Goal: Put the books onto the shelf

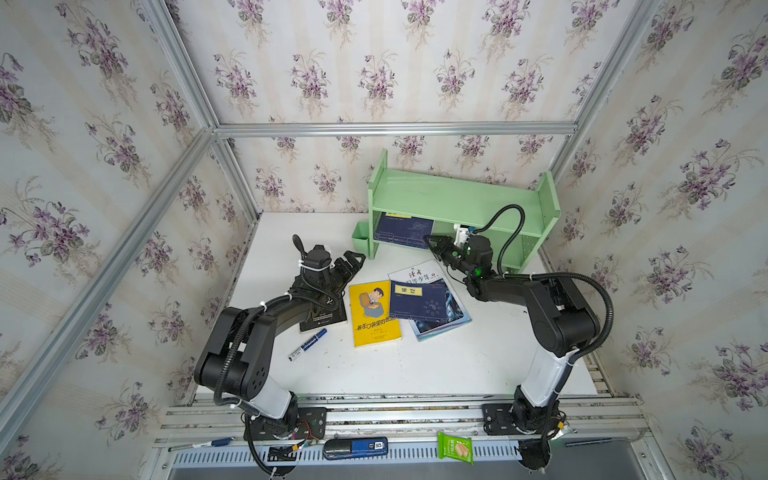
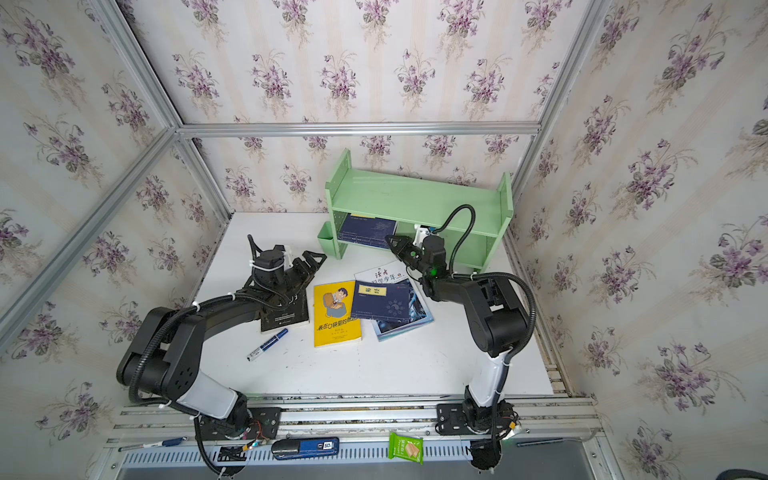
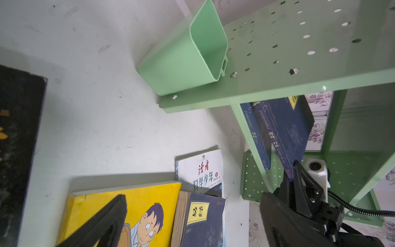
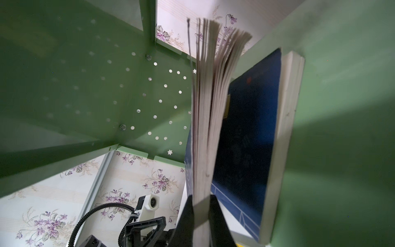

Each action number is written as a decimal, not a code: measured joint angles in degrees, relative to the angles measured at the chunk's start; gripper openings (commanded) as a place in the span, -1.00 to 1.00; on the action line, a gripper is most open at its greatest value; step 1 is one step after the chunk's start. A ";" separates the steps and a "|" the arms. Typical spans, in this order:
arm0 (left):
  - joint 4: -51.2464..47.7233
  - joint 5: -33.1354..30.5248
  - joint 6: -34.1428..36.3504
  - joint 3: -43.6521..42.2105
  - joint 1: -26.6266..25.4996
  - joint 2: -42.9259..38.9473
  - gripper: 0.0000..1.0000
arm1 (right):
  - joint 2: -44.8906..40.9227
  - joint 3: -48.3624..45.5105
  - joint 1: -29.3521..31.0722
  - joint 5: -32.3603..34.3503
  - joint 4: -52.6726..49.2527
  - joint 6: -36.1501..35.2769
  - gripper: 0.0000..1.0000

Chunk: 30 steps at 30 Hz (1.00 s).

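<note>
Pinching, by right gripper [image 1: 428, 240], the near edge of a navy book [image 1: 405, 228] leaning in the shelf's [image 1: 457, 199] lower-left bay; left gripper [image 1: 355, 264] gaping, empty

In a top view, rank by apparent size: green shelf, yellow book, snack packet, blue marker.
Largest: green shelf.
Then yellow book.
Unranked: snack packet and blue marker; packet wider, marker longer, packet seems nearer the camera.
</note>
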 measured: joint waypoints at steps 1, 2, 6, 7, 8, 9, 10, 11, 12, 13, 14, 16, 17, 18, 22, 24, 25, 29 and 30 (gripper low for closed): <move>0.15 0.07 -0.11 0.00 0.00 0.22 0.99 | 0.00 0.26 0.04 0.02 -0.48 -0.02 -0.73; 0.24 0.17 -0.15 0.00 0.00 0.42 0.99 | 0.00 0.28 0.15 0.28 -0.59 -0.02 -0.73; 0.85 0.39 -0.55 0.04 -0.04 0.92 0.99 | 0.22 0.66 0.48 0.46 -1.29 -0.20 -0.73; 1.07 0.44 -0.57 0.09 -0.04 1.01 0.99 | 0.22 0.68 0.50 0.46 -1.20 -0.20 -0.73; 1.16 0.46 -0.66 0.22 -0.04 1.09 0.99 | 0.22 0.68 0.50 0.46 -1.20 -0.20 -0.73; 1.33 0.48 -0.81 0.33 -0.04 1.20 0.99 | 0.22 0.68 0.50 0.61 -1.22 -0.20 -0.73; 1.42 0.52 -0.92 0.50 -0.04 1.29 0.99 | 0.24 0.68 0.50 0.68 -1.29 -0.20 -0.73; 1.44 0.59 -0.96 0.66 -0.04 1.38 0.99 | 0.28 0.68 0.50 0.72 -1.27 -0.22 -0.73; 1.46 0.59 -0.96 0.76 -0.04 1.44 0.99 | 0.31 0.68 0.52 0.90 -1.22 -0.22 -0.73; 1.49 0.61 -0.96 0.83 -0.04 1.53 0.99 | 0.37 0.68 0.55 1.29 -1.22 -0.22 -0.73; 1.51 0.63 -0.98 0.94 -0.04 1.70 0.99 | 0.44 0.68 0.59 1.66 -1.20 -0.22 -0.73; 1.51 0.79 -1.07 1.20 -0.04 2.14 0.99 | 0.63 0.68 0.59 1.75 -1.16 -0.22 -0.73; 1.62 0.98 -1.27 1.36 -0.04 2.43 0.99 | 0.70 0.68 0.59 1.77 -1.20 -0.20 -0.73; 1.86 1.14 -1.44 1.60 -0.09 2.78 0.99 | 0.74 0.68 0.59 1.84 -1.22 -0.22 -0.73; 2.89 2.14 -2.86 4.09 -0.52 4.94 0.99 | 0.74 0.68 0.59 1.92 -1.27 -0.24 -0.73; 3.65 2.51 -3.39 6.19 -0.90 6.40 0.99 | 0.74 0.68 0.61 1.92 -1.36 -0.44 -0.73; 4.20 2.73 -3.69 7.04 -1.05 6.99 0.99 | 0.74 0.68 0.61 1.92 -1.36 -0.46 -0.73; 5.57 3.50 -5.60 11.13 -1.64 10.08 0.99 | 0.74 0.70 0.61 1.90 -1.44 -0.61 -0.73; 5.81 3.54 -6.08 12.13 -1.81 10.80 0.99 | 0.81 0.79 0.61 1.88 -1.49 -0.61 -0.73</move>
